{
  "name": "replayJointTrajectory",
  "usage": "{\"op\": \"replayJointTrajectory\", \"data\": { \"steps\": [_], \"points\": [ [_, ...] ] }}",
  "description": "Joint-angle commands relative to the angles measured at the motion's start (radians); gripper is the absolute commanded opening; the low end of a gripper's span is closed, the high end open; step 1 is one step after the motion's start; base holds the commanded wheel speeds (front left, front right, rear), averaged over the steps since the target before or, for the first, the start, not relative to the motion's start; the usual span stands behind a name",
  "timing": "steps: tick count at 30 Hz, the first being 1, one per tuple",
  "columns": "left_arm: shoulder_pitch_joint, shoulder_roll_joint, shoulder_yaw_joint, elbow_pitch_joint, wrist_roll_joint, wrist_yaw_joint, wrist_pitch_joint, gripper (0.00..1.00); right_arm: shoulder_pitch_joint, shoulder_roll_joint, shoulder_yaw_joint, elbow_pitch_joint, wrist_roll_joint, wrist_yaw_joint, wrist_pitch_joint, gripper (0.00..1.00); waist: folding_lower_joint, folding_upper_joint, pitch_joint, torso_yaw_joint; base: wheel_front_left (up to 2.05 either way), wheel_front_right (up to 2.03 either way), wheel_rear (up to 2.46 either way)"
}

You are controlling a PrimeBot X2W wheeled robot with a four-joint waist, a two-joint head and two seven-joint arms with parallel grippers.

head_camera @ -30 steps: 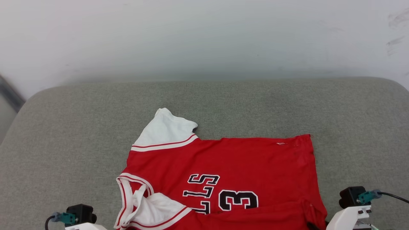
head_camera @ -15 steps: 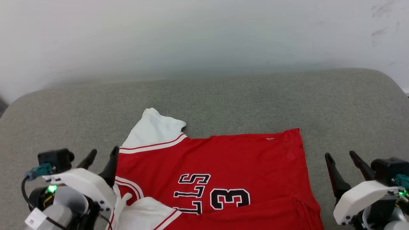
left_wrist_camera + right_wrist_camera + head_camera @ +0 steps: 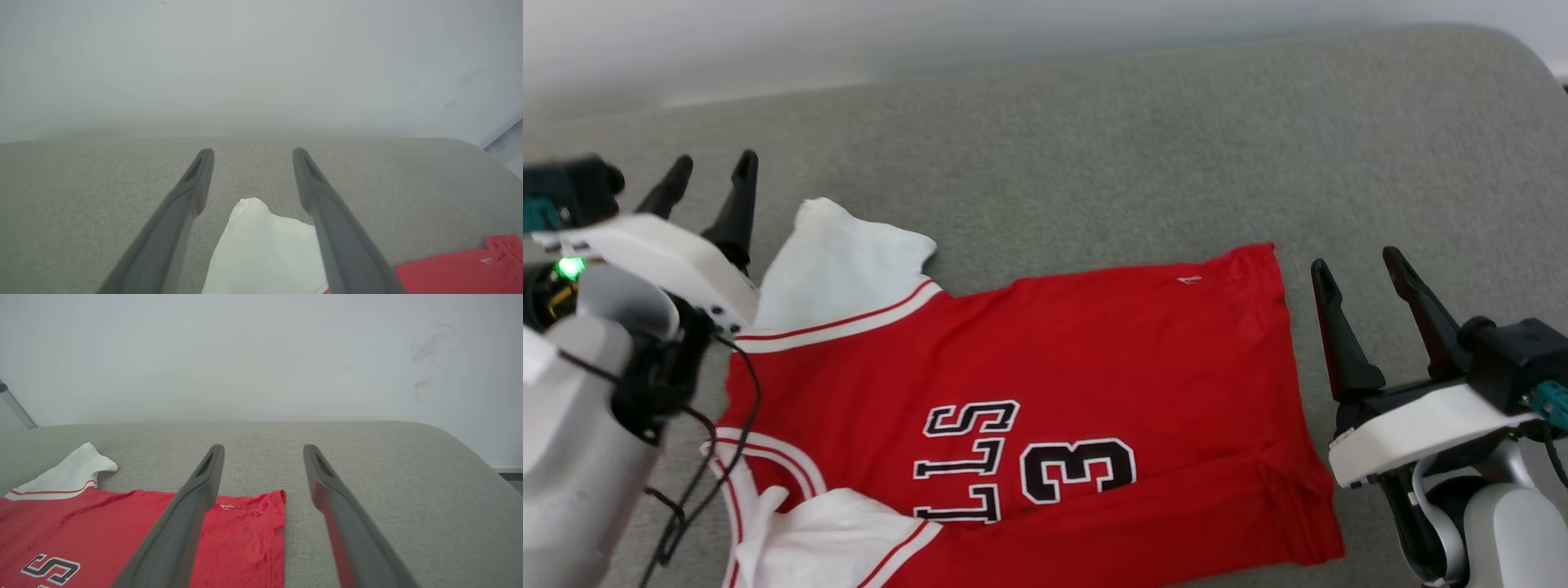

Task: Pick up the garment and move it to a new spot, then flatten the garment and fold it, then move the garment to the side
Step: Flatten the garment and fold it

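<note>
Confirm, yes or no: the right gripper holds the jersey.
No, the right gripper is open beside the jersey, gripping no cloth.

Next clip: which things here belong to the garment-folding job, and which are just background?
Job:
- garment, lying spread on the cushion
- left tool, open, holding nothing
- right tool, open, holding nothing

Background:
- grey cushion under the garment
- white wall behind it

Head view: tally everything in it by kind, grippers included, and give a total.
garment: 1
grippers: 2 (left gripper, right gripper, both open)
grey cushion: 1
Total: 4
</note>
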Motion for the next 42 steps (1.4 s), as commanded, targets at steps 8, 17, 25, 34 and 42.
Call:
{"op": "replayJointTrajectory", "data": {
  "steps": [8, 17, 25, 34, 42],
  "points": [
    [-0.175, 0.056, -0.049, 0.165, -0.056, -0.097, 0.29, 1.0, -0.032, 0.006, 0.01, 0.018, 0.042, 0.0, -0.027, 1.0, -0.0001, 0.0, 0.122, -0.119, 0.0, 0.0, 0.0],
    [-0.23, 0.099, -0.121, 0.361, -0.133, -0.093, 0.693, 1.0, -0.033, 0.006, 0.018, 0.049, 0.095, 0.0, -0.06, 1.0, -0.0001, 0.0, 0.175, -0.196, 0.0, 0.0, 0.0],
    [-0.191, 0.062, -0.156, 0.398, -0.16, -0.077, 0.794, 0.0, -0.05, 0.006, 0.013, 0.075, 0.132, 0.0, -0.049, 1.0, -0.0001, 0.0, 0.181, -0.195, 0.0, 0.0, 0.0],
    [-0.26, 0.008, -0.108, 0.423, -0.126, -0.109, 0.565, 0.0, -0.159, 0.006, 0.013, 0.26, 0.203, 0.0, 0.067, 1.0, -0.0001, 0.0, 0.116, -0.129, 0.0, 0.0, 0.0],
    [-0.331, -0.073, -0.117, 0.417, -0.081, -0.134, 0.422, 0.0, -0.344, -0.044, 0.048, 0.499, 0.278, 0.0, 0.29, 1.0, -0.0001, 0.0, 0.101, -0.02, 0.0, 0.0, 0.0]
  ]
}}
